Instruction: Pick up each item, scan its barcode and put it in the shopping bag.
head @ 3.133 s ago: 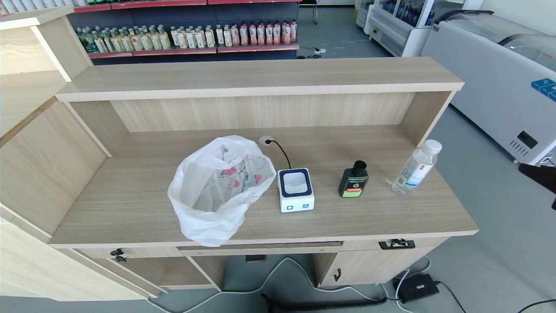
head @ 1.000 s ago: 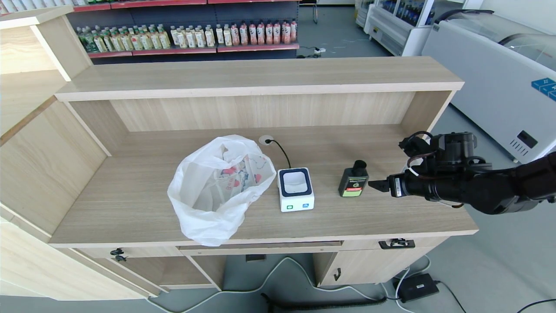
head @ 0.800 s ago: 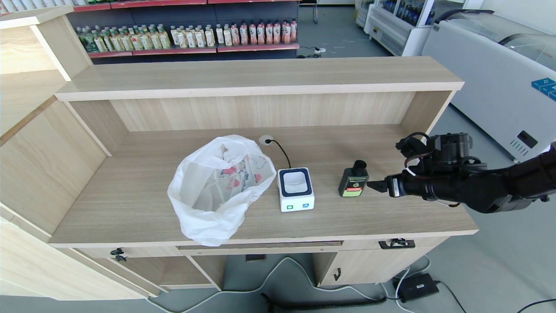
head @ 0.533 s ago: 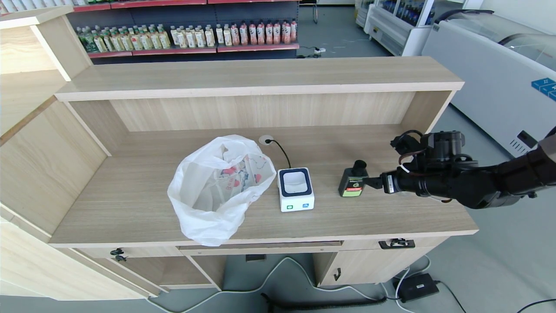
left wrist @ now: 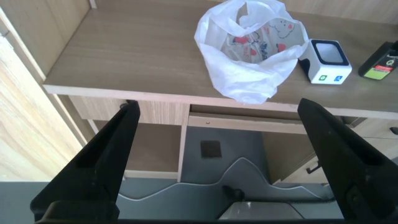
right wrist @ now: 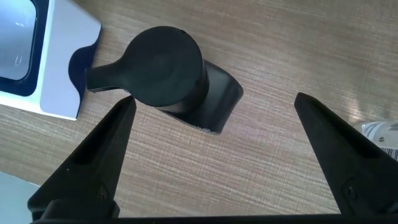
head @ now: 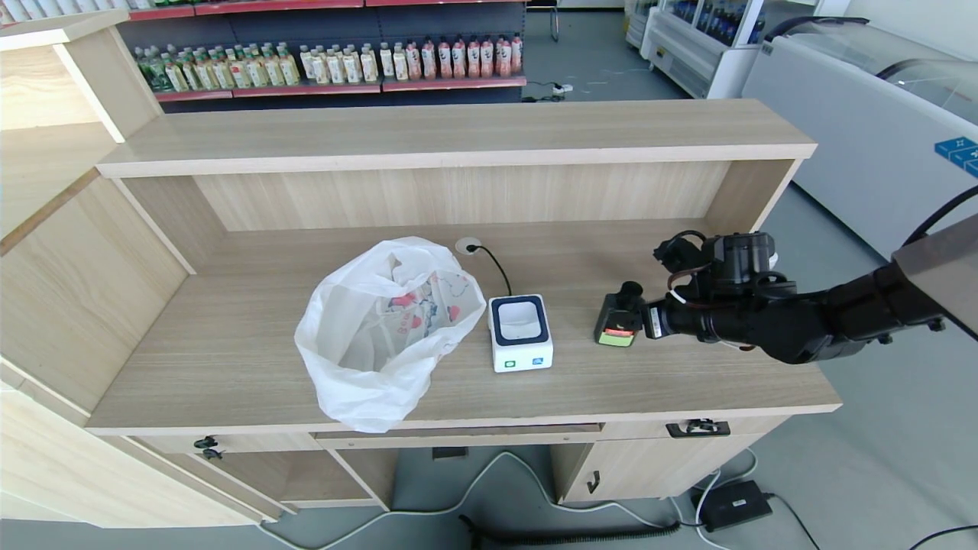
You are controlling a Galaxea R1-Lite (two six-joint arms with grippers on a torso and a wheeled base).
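Note:
A small dark bottle [head: 616, 334] with a black cap and a green and red label stands on the wooden counter [head: 229, 351], right of the white barcode scanner [head: 520, 333]. My right gripper [head: 640, 319] is at this bottle from the right. In the right wrist view the gripper [right wrist: 214, 102] is open, its fingers [right wrist: 93, 168] spread wider than the bottle's black cap [right wrist: 165, 65], which lies just ahead of them. The open white shopping bag [head: 382, 328] sits left of the scanner. My left gripper [left wrist: 219, 107] is open, high before the counter's front edge.
A clear water bottle [right wrist: 380, 134] stands close behind my right gripper, mostly hidden by the arm in the head view. The scanner's black cable [head: 493, 267] runs to a hole at the back. A raised shelf and side walls enclose the counter.
My right arm has come in from the right and moved left over the counter to the dark bottle. The clear water bottle is now hidden behind the arm.

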